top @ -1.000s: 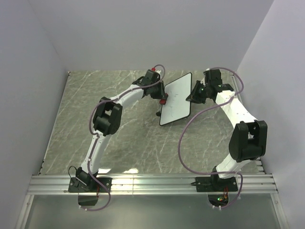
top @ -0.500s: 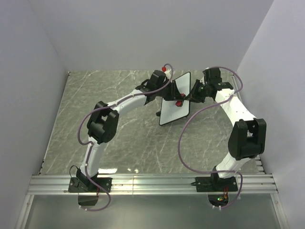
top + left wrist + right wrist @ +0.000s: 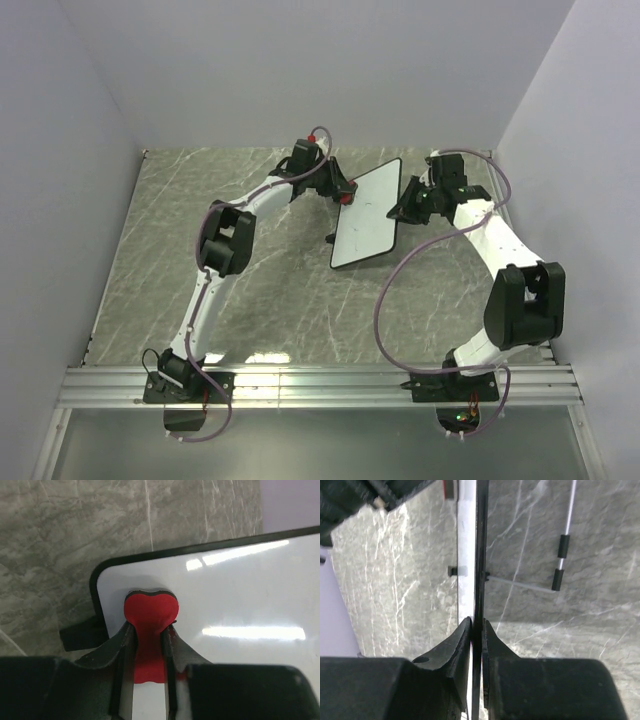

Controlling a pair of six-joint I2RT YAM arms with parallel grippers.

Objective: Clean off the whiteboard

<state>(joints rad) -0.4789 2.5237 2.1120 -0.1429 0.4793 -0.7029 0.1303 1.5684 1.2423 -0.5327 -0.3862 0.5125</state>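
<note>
The whiteboard [image 3: 367, 213] stands on the table [image 3: 280, 290] (tilted), a block [image 3: 151, 611] touching its far-left corner.

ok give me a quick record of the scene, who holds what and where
left gripper: shut on small red eraser block, at a rounded board corner
right gripper: shut on the edge of the white rectangular black-rimmed whiteboard
whiteboard: tilted up on small black stand, over grey marbled table
marks: none visible near the block

Grey marble tabletop [image 3: 280, 290] enclosed by plain white walls [image 3: 300, 70].
</note>
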